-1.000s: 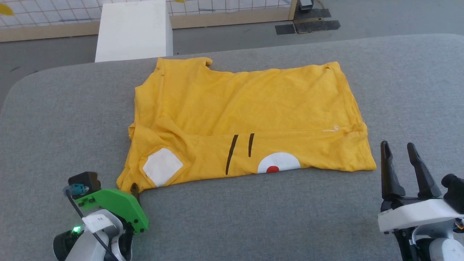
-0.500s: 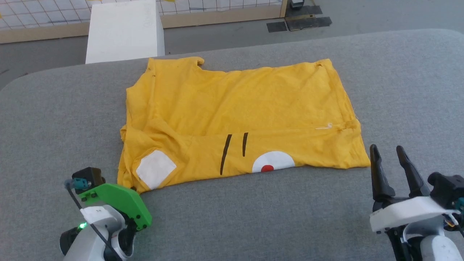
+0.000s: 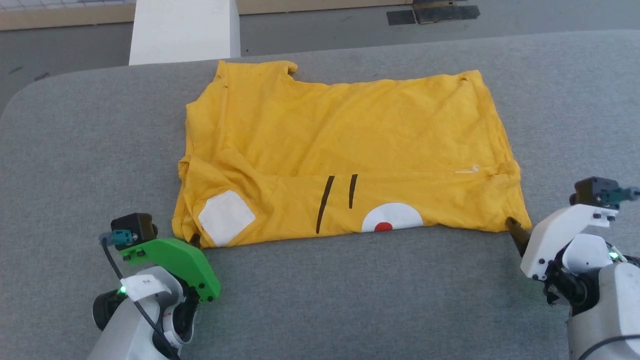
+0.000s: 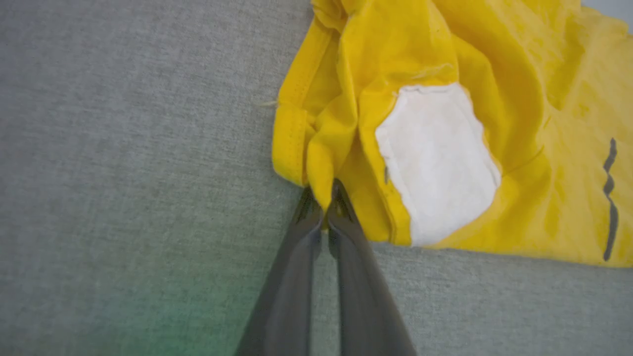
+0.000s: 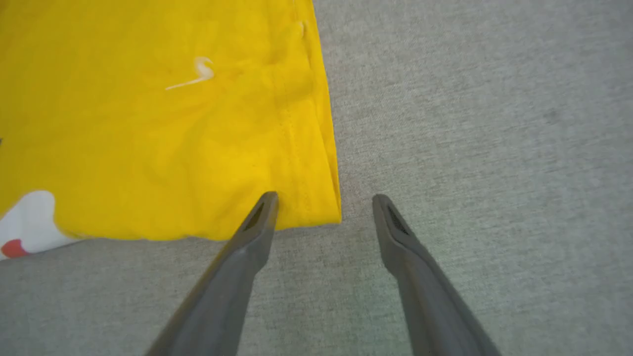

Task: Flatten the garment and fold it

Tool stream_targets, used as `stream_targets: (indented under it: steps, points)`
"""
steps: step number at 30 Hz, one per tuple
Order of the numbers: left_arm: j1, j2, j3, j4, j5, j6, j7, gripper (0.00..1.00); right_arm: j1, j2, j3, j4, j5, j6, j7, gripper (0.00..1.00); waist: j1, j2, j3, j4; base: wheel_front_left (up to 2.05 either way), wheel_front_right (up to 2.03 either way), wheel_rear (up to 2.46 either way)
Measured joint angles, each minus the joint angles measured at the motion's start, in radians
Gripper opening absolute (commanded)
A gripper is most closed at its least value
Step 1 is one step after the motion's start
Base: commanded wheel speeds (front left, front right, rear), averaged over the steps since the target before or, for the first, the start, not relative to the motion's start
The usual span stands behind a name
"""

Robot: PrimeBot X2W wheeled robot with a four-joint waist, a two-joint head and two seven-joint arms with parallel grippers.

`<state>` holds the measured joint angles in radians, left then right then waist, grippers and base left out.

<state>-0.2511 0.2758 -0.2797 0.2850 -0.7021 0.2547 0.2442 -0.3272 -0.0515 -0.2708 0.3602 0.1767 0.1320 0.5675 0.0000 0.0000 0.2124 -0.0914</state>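
Observation:
The yellow garment (image 3: 350,130) lies spread on the grey padded table (image 3: 350,300), its near edge folded over to show a white patch (image 3: 226,217), two black lines (image 3: 325,202) and a white round patch with a red dot (image 3: 391,223). My left gripper (image 4: 324,200) is shut on a fold of cloth at the near left corner, beside the white patch (image 4: 435,158). My right gripper (image 5: 325,200) stands open at the near right corner (image 5: 331,212). That corner's tip lies between the two fingers, and the left finger (image 5: 262,212) rests over the hem.
A white box (image 3: 185,30) stands on the floor past the table's far edge, just behind the garment's far left corner. Dark tape patches (image 3: 432,14) lie on the floor at the back right. Bare grey table surface stretches to both sides and in front.
My right gripper has tipped forward and down to the garment's near right corner. The left gripper stays at the near left corner. The head camera has shifted a little.

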Motion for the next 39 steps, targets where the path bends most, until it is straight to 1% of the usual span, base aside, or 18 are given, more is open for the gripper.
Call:
stream_targets:
  steps: [4, 5, 6, 7, 9, 11, 13, 17, 21, 25, 26, 29, 33, 39]
  points:
    - [-0.010, -0.002, -0.006, 0.001, 0.002, -0.008, -0.010, 0.00, -0.040, -0.001, -0.020, 0.012, -0.022, 0.000, 0.144, 0.99, 0.0000, 0.0000, 0.013, 0.013, 0.00, 0.00, 0.00]
    - [-0.013, -0.002, -0.008, 0.001, 0.002, -0.010, -0.010, 0.00, -0.049, -0.001, -0.024, 0.011, -0.028, 0.000, 0.177, 0.57, 0.0000, 0.0000, 0.016, 0.016, 0.00, 0.00, 0.00]
    - [-0.016, -0.002, -0.010, 0.002, 0.002, -0.014, -0.015, 0.00, -0.056, -0.002, -0.027, 0.010, -0.030, 0.000, 0.206, 0.42, 0.0000, 0.0000, 0.019, 0.019, 0.00, 0.00, 0.00]
    - [-0.017, -0.002, -0.011, 0.002, 0.004, -0.017, -0.018, 0.00, -0.061, -0.004, -0.031, 0.007, -0.033, 0.000, 0.227, 0.23, 0.0000, 0.0000, 0.021, 0.022, 0.00, 0.00, 0.00]
    - [-0.018, -0.002, -0.014, 0.002, 0.009, -0.020, -0.027, 0.00, -0.064, -0.005, -0.036, -0.008, -0.038, 0.000, 0.260, 0.00, 0.0000, 0.0000, 0.025, 0.028, 0.00, 0.00, 0.00]
    - [-0.018, -0.002, -0.017, 0.002, 0.016, -0.026, -0.042, 0.00, -0.063, -0.003, -0.038, -0.025, -0.038, 0.000, 0.273, 0.00, 0.0000, 0.0000, 0.026, 0.031, 0.00, 0.00, 0.00]
    - [-0.018, 0.001, -0.019, 0.001, 0.034, -0.030, -0.073, 0.00, -0.060, 0.001, -0.038, -0.050, -0.028, 0.000, 0.253, 0.00, 0.0000, 0.0000, 0.022, 0.033, 0.00, 0.00, 0.00]
    - [-0.017, 0.020, -0.017, -0.021, 0.075, -0.030, -0.160, 0.00, -0.030, 0.001, -0.022, -0.127, 0.005, 0.000, 0.136, 0.00, 0.0000, 0.0000, 0.004, 0.035, 0.00, 0.00, 0.00]
    - [0.006, 0.047, -0.016, -0.070, 0.114, -0.014, -0.195, 0.00, 0.044, 0.001, -0.013, -0.205, 0.041, 0.000, 0.050, 0.00, 0.0000, 0.0000, -0.020, 0.036, 0.00, 0.00, 0.00]
    - [0.091, 0.079, -0.020, -0.143, 0.128, 0.028, -0.173, 0.00, 0.144, 0.002, -0.020, -0.285, 0.062, 0.000, 0.030, 0.00, 0.0000, 0.0000, -0.047, 0.038, 0.00, 0.00, 0.00]
    - [0.171, 0.102, -0.026, -0.208, 0.132, 0.062, -0.130, 0.00, 0.208, 0.003, -0.042, -0.335, 0.062, 0.000, 0.034, 0.00, 0.0000, 0.0000, -0.062, 0.039, 0.00, 0.00, 0.00]
    - [0.242, 0.116, -0.035, -0.266, 0.132, 0.084, -0.089, 0.00, 0.268, 0.003, -0.070, -0.371, 0.064, 0.000, 0.068, 0.00, 0.0000, 0.0000, -0.070, 0.041, 0.00, 0.00, 0.00]
    - [0.305, 0.123, -0.054, -0.313, 0.128, 0.094, -0.049, 0.00, 0.337, 0.004, -0.106, -0.375, 0.071, 0.001, 0.112, 0.00, 0.0000, 0.0000, -0.072, 0.048, 0.00, 0.00, 0.00]
    - [0.324, 0.119, -0.077, -0.282, 0.107, 0.093, -0.013, 0.00, 0.384, 0.004, -0.120, -0.299, 0.081, 0.001, 0.117, 0.00, 0.0000, 0.0000, -0.073, 0.057, 0.00, 0.00, 0.00]
